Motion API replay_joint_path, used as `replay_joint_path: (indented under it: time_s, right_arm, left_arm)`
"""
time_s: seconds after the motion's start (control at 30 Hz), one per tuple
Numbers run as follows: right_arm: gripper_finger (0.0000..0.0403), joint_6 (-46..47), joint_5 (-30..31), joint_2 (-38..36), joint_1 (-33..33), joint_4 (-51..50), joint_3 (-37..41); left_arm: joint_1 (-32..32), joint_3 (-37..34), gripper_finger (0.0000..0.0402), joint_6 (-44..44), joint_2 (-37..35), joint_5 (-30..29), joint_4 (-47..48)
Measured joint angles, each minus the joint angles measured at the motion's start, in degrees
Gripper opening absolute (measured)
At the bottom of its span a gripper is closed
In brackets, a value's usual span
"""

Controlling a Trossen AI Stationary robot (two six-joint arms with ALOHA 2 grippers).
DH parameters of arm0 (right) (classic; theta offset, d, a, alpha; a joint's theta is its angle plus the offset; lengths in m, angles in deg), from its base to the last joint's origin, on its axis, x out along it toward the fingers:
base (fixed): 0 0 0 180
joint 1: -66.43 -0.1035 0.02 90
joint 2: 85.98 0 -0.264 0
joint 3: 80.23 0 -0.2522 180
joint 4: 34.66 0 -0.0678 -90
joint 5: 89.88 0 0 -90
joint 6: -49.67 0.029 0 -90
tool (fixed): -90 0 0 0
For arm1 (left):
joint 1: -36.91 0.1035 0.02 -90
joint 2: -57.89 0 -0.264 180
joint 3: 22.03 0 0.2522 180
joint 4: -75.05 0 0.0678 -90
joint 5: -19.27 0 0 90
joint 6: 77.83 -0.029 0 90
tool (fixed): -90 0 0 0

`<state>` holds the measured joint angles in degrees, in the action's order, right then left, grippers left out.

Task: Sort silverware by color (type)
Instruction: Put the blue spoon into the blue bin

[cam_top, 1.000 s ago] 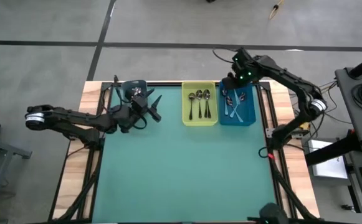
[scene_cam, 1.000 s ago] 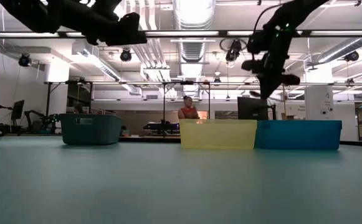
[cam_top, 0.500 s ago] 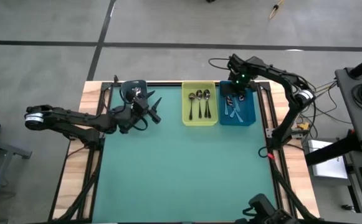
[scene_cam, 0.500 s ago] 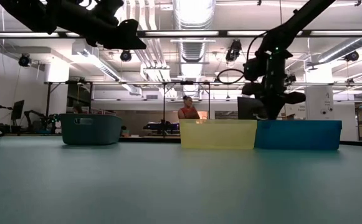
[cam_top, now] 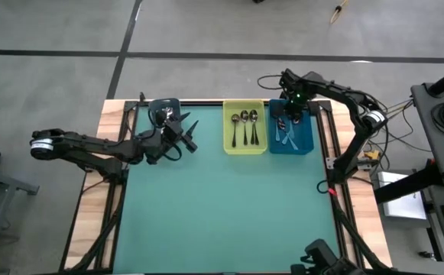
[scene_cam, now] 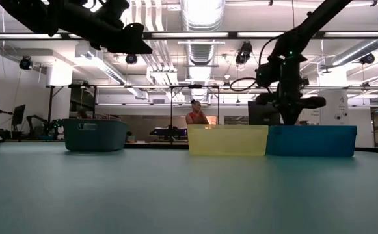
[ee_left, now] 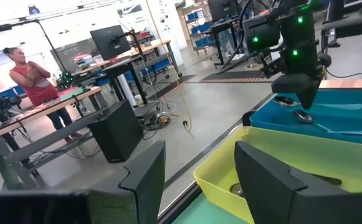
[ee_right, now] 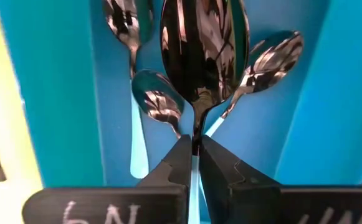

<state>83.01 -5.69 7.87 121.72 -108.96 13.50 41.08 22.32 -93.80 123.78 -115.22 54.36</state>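
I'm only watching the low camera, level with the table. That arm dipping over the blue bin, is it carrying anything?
Observer: Yes. The right gripper is shut on a spoon, gripping its neck just below the bowl.
Operator: Is the blue bin empty?
Observer: No, three spoons already lie in it.
Operator: And the yellow one?
Observer: The yellow bin holds four dark-handled spoons, side by side.

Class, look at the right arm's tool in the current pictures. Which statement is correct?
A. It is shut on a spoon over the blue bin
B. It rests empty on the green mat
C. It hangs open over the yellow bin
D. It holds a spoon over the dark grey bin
A: the right tool pinches the spoon at its neck, with the blue bin below.
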Motion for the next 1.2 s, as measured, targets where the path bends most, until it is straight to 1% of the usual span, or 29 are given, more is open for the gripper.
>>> replay_joint_path:
  time_s: [0.2, 0.43, 0.57, 1.03, 1.2]
  right_arm:
    - [0.0012, 0.87, -0.01, 0.01, 0.26, 2.31, 4.42]
    - [0.0012, 2.81, -0.09, -0.01, 0.26, 10.69, 9.15]
    - [0.0012, 3.13, -0.05, -0.01, 0.26, 12.71, 10.99]
    - [0.0013, 3.10, 0.06, -0.01, 0.23, 15.17, 12.78]
    - [0.0013, 3.30, 2.03, -0.01, 0.11, 15.34, 12.78]
  left_arm:
    - [0.00, 0.00, 0.0174, 0.38, 0.00, -0.02, 0.41]
    - [0.00, 0.00, 0.0174, 0.40, 0.00, -0.02, 0.39]
    - [0.00, 0.00, 0.0174, 0.40, 0.00, -0.02, 0.36]
    - [0.00, 0.00, 0.0174, 0.40, 0.01, -0.02, 0.24]
    - [0.00, 0.00, 0.0174, 0.40, 0.02, -0.02, 0.23]
